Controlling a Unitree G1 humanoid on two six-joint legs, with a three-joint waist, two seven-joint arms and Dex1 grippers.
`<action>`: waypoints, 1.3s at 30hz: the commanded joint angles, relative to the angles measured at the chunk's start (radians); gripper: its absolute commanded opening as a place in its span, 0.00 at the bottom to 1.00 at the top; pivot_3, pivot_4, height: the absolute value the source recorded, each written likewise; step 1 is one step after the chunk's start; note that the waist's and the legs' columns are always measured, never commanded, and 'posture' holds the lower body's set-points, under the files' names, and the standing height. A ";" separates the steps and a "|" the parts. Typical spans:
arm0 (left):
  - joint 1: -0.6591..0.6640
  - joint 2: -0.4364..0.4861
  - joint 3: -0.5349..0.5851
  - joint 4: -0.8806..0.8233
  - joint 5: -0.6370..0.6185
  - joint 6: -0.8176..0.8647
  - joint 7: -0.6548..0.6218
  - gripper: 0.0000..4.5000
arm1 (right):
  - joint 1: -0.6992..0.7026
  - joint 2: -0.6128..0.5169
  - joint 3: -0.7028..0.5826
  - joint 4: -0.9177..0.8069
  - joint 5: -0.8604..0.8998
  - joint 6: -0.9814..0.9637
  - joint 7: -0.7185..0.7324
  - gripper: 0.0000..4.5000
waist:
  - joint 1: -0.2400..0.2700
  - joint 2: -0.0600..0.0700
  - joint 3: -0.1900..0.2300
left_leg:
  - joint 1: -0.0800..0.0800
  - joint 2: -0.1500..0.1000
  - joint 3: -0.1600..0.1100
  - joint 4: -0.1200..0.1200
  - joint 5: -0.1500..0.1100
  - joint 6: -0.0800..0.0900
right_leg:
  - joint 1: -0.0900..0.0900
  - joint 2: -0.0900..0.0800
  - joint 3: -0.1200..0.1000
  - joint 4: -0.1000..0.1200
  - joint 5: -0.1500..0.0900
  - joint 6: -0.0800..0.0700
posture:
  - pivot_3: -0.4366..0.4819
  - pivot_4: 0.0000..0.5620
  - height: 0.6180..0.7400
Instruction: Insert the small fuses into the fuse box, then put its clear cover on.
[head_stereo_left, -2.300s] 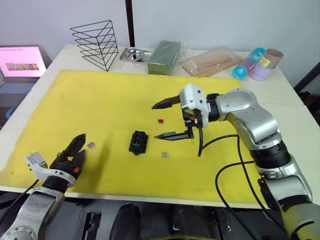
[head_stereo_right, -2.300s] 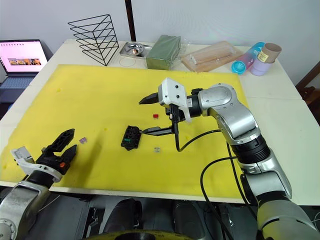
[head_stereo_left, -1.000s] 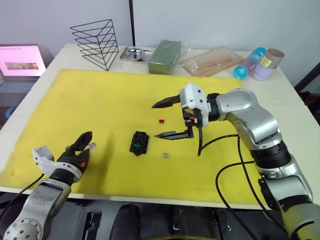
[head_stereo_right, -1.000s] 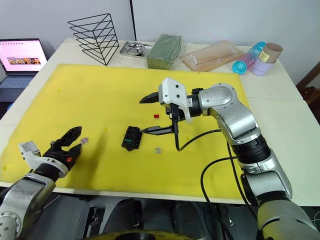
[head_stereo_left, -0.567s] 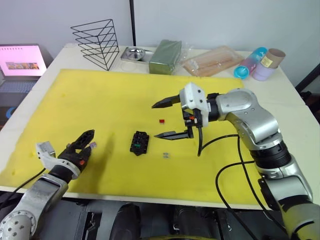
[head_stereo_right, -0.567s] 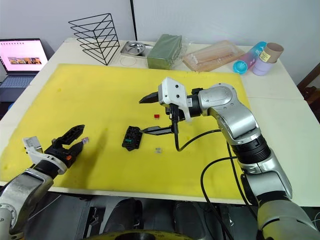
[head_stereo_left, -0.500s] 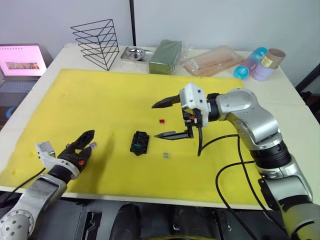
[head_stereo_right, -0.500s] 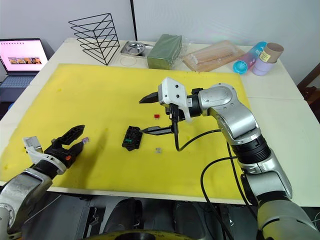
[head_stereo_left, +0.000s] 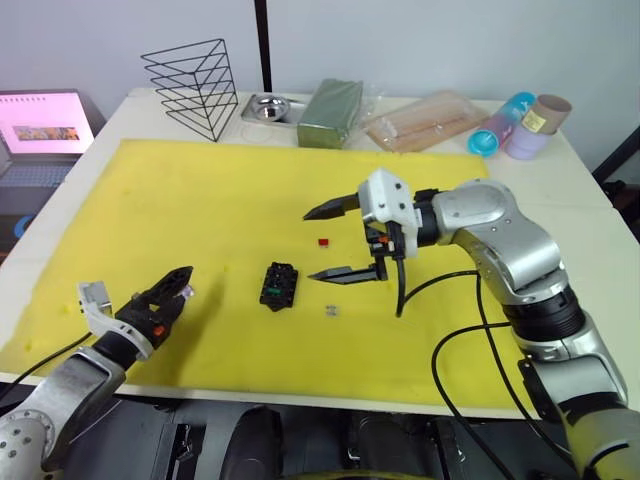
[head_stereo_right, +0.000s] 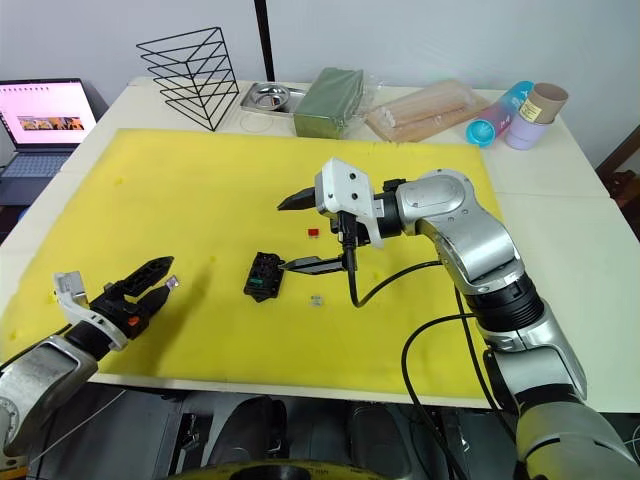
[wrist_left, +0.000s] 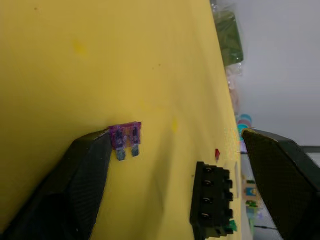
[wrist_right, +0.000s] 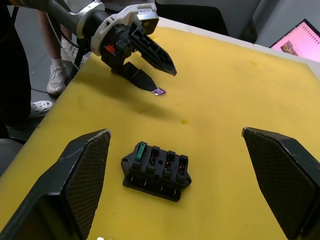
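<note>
Since the earlier frames, the left hand (head_stereo_left: 172, 291) has pushed forward across the yellow mat (head_stereo_left: 200, 200) toward the fuse box (head_stereo_left: 276, 285), and one fingertip (wrist_left: 95, 145) now touches the purple fuse (wrist_left: 125, 136), which lies flat on the mat. Its fingers are spread wide, pinching nothing. The right hand (head_stereo_left: 335, 240) has stayed where it was, hovering just right of the fuse box with its fingers spread apart and empty.

Taking the fuse box as the landmark: it lies on the mat, with a green fuse (wrist_right: 142, 148) seated in one end slot and its other slots empty. The purple fuse is well to its left, the left hand beyond that. The red fuse (head_stereo_left: 322, 241) lies near it, up and to the right toward the far side of the table (head_stereo_left: 600, 230), under the right hand's upper finger. The pale grey fuse (head_stereo_left: 329, 310) lies near its lower right. Far behind it, off the mat, sit a wire rack (head_stereo_left: 192, 84), a metal dish (head_stereo_left: 266, 108), a green block (head_stereo_left: 330, 113), a packet of sticks (head_stereo_left: 425, 120) and some cups (head_stereo_left: 515, 125).
</note>
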 joint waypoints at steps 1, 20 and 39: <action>0.037 -0.012 -0.006 0.032 0.032 0.024 0.014 0.63 | -0.004 -0.018 -0.039 -0.032 0.010 -0.005 -0.006 1.00 | -0.002 0.000 0.000 | 0.000 0.000 0.000 0.000 0.000 0.000 | 0.000 0.000 0.000 0.000 0.000 0.000 | 0.48 0.27 1.00; 0.058 -0.026 0.048 0.123 0.112 0.054 -0.004 0.01 | -0.016 -0.007 -0.027 -0.008 0.009 -0.022 0.003 1.00 | -0.008 0.002 -0.001 | 0.000 0.001 0.002 -0.012 0.000 0.000 | -0.007 0.003 0.003 -0.001 0.000 0.000 | 0.48 0.27 1.00; -0.068 0.288 0.145 -0.174 0.295 0.165 -0.658 0.01 | -0.133 0.012 -0.159 0.085 0.330 0.446 -0.003 1.00 | -0.022 -0.006 0.007 | -0.004 0.000 0.004 -0.012 0.002 -0.003 | -0.012 0.002 0.002 -0.001 0.000 -0.002 | 0.48 0.27 1.00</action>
